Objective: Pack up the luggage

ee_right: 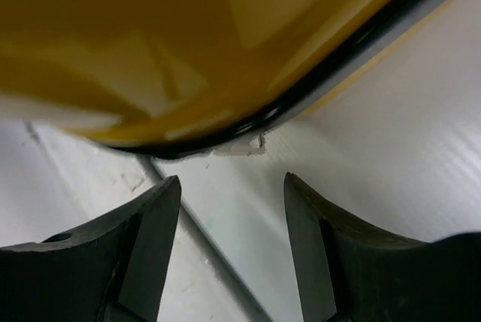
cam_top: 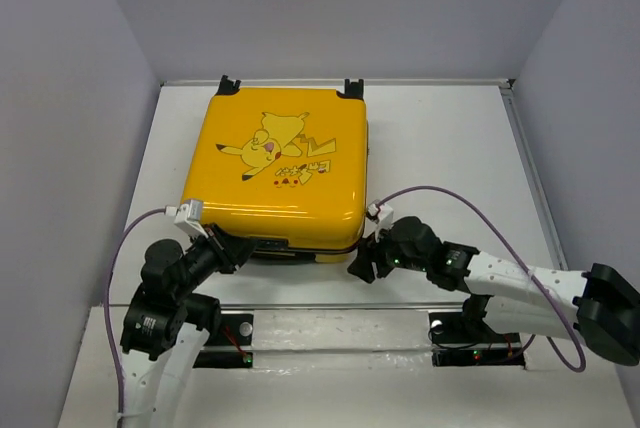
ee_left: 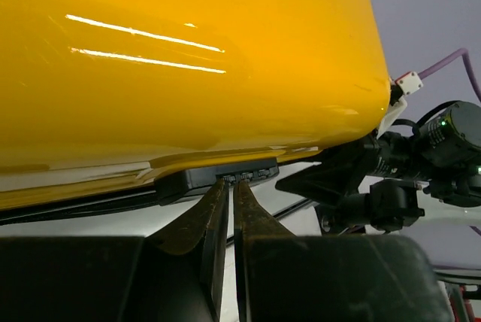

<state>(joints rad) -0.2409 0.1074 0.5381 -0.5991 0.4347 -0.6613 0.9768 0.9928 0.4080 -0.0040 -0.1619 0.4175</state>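
Pikachu suitcase [cam_top: 280, 163] lies closed; fastening probably left to do. Left hand [ee_left: 231, 183] pinched together at 6 o'clock edge, right hand [ee_right: 231, 179] spread at 5 o'clock corner.

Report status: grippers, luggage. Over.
Left gripper shut at near edge of luggage. Right gripper open at its near right corner. Luggage closed, lying flat. Nothing blocking.

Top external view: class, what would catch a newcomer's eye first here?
The bright yellow luggage with its cartoon lies closed on the white table, around the middle. At its near edge, the left gripper is pinched almost shut by a black fitting, while the right gripper stands open at the near right corner.
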